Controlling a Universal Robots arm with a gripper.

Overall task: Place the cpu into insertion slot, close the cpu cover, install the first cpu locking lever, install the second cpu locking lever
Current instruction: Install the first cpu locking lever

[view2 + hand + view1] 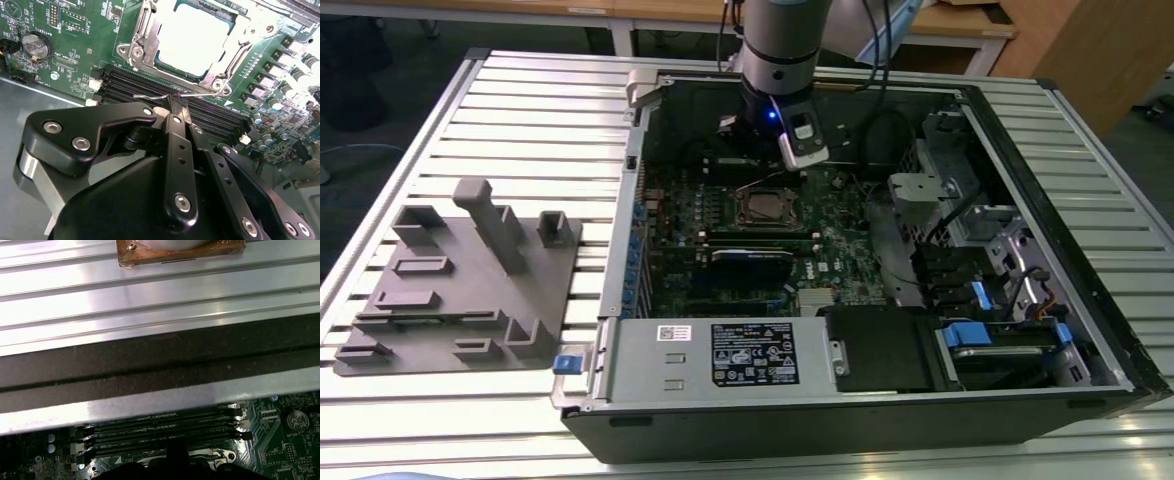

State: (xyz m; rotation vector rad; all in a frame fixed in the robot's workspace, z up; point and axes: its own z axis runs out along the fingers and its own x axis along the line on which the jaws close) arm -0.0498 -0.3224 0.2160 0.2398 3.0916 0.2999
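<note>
Reaching down into the open computer case (1067, 180) on the slatted metal bench (520, 120), the arm brings the tool (175, 107) just beside the insertion slot (767, 208), over the long black memory slots (130, 85) that run along one side of the slot. In the second wrist view the tool's black fingers are drawn together with no gap showing between them. Their tips meet a thin wire locking lever (150, 95) that runs along the slot's edge, above the memory slots. Whether the lever is pinched between the tips or only touched, I cannot tell.

The cpu (192, 37) lies flat in the insertion slot, its pale metal top facing up. The cpu cover (227, 57) is folded down around it as a silver frame, with the chip's top showing through the cut-out. On the green circuit board (75, 30), well apart from the slot, sits a round coin battery (37, 46). Outside the case, farther from the slot on the exterior view's left, a grey moulded fixture (454, 280) rests on the bench.
</note>
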